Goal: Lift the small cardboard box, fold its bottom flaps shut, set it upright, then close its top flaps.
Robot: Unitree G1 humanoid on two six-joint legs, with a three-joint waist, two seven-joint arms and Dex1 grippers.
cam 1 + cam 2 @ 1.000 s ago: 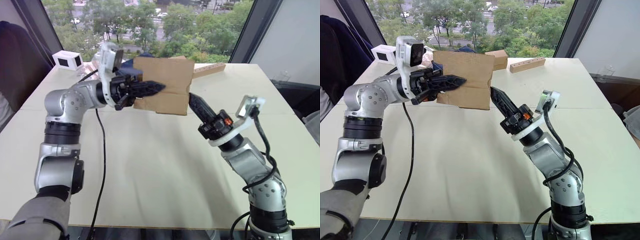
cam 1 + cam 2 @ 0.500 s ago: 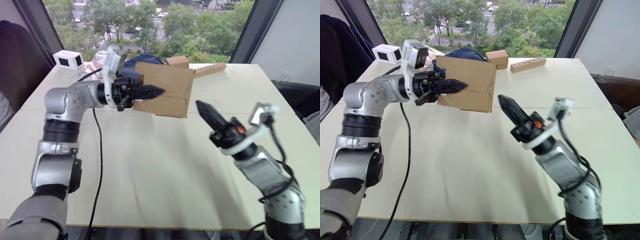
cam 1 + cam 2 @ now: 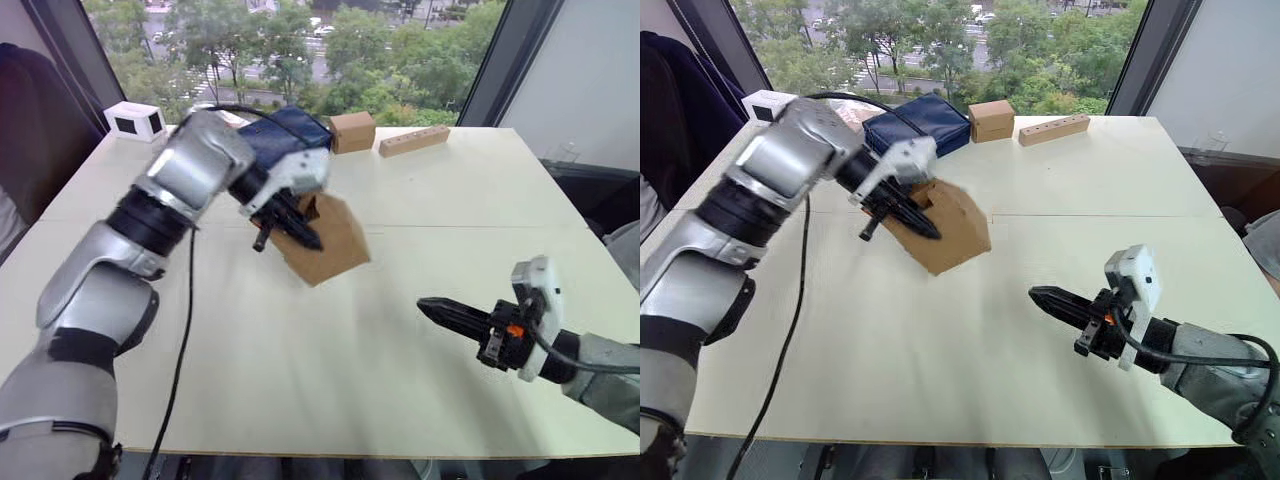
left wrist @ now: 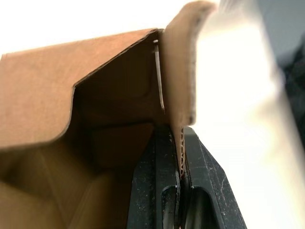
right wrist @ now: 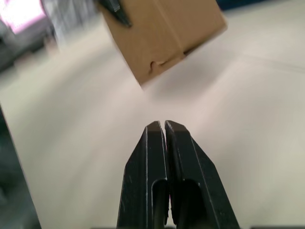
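The small cardboard box [image 3: 328, 243] hangs tilted on a corner, low over the table's middle. My left gripper [image 3: 297, 232] is shut on one wall at its open end. In the left wrist view the black fingers [image 4: 157, 191] pinch a cardboard panel [image 4: 178, 71], with the brown inside of the box [image 4: 95, 119] beside them. A notched cut-out [image 5: 155, 64] shows on the box's lower edge in the right wrist view. My right gripper [image 3: 425, 305] is shut on nothing near the front right, well apart from the box and pointing toward it.
At the back of the table lie a blue bag [image 3: 290, 130], a taped brown cube [image 3: 350, 130] and a long wooden block [image 3: 413, 140]. A white box with a black window [image 3: 133, 120] stands at the back left. A black cable [image 3: 190, 330] hangs from the left arm.
The left arm has swung the box down from an upright hold to a tilted one near the table. The right gripper has drawn back from the box toward the front right.
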